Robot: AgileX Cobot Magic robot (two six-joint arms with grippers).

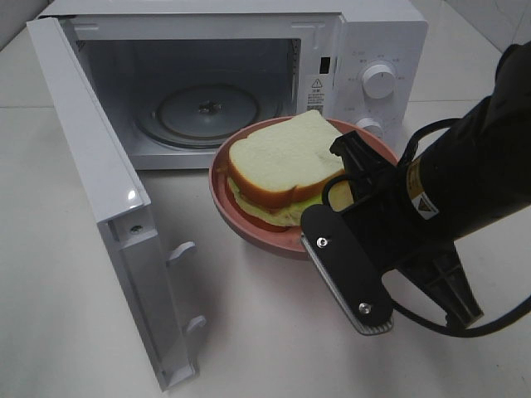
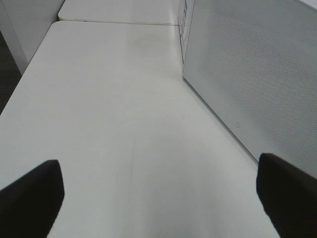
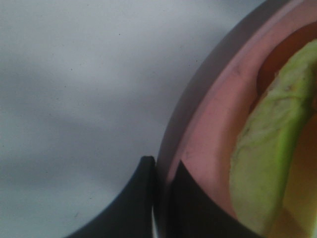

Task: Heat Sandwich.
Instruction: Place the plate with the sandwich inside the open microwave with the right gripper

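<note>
The sandwich (image 1: 282,162) of white bread with green and yellowish filling lies on a round pinkish-red plate (image 1: 241,224). The plate hangs just in front of the open microwave (image 1: 365,50), above the table. My right gripper (image 1: 342,178) is shut on the plate's near right rim. In the right wrist view the gripper (image 3: 163,173) pinches the pink plate rim (image 3: 208,134), with the sandwich's green filling (image 3: 262,148) beside it. My left gripper (image 2: 158,198) stands wide open and holds nothing; it does not show in the exterior view.
The microwave door (image 1: 99,191) swings out to the left toward the table's front. A glass turntable (image 1: 207,112) lies inside the cavity. In the left wrist view the door's perforated outer face (image 2: 247,74) stands close beside the left gripper, over white table (image 2: 109,99).
</note>
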